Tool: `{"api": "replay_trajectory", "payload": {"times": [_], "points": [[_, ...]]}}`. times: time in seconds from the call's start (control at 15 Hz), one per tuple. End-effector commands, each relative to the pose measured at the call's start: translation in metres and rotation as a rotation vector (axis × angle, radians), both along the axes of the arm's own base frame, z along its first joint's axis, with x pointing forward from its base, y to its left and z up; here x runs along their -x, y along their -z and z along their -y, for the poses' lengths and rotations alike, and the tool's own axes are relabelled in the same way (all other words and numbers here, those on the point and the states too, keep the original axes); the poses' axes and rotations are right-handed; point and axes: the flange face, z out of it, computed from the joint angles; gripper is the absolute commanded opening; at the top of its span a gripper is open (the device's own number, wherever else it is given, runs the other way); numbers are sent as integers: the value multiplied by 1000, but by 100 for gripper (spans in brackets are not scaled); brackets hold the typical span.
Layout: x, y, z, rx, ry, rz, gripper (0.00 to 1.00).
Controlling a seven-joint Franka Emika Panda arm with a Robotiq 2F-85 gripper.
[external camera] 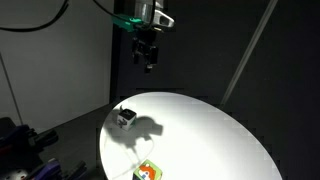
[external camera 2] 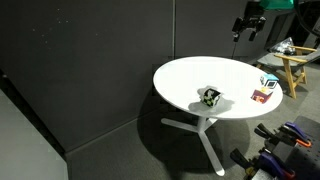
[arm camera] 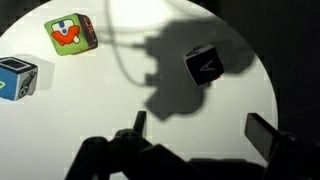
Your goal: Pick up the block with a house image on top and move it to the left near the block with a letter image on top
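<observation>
Your step in hand is the reach for the block with a house image on top (arm camera: pixel 70 33); nothing is gripped yet. The claw (arm camera: pixel 198 125) is spread wide, with only bare tabletop and its own shadow between the two fingers (arm camera: pixel 262 135). In the wrist view the house block lies well away to the claw's upper left. The block with a letter image on top (arm camera: pixel 207 65) sits much nearer, just ahead of the open jaws. A blue block (arm camera: pixel 15 78) lies out at the claw's far left, near the house block.

To do this well, travel sideways while you are high, until the house block is centred between the fingers, and only then come down. The block looks turned at a slant to the jaws, so I'd rotate the wrist until the fingers face two opposite sides squarely. Keep the blue block outside the jaws. Go low enough to grip the sides and not the top edges.

In both exterior views the claw (external camera: pixel 148 58) points straight down, hanging well above the white table (external camera: pixel 220 130)
</observation>
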Motion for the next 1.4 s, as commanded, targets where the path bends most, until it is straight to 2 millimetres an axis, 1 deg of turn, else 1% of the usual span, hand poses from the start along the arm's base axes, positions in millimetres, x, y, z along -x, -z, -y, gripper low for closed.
{"api": "replay_trajectory", "payload": {"times": [0.0,0.2,0.4,0.6,0.8,0.87,1.0,1.33], "points": [[-10,14,25,14,30,7,100],[-15,33,38,24,36,11,100],[-22,54,47,44,42,7,100],[-28,76,52,55,51,-24,100],[-31,93,53,59,43,-74,100],[-24,92,47,43,50,-53,100],[-27,99,48,47,46,-67,100],[-29,99,49,49,46,-65,100]]}}
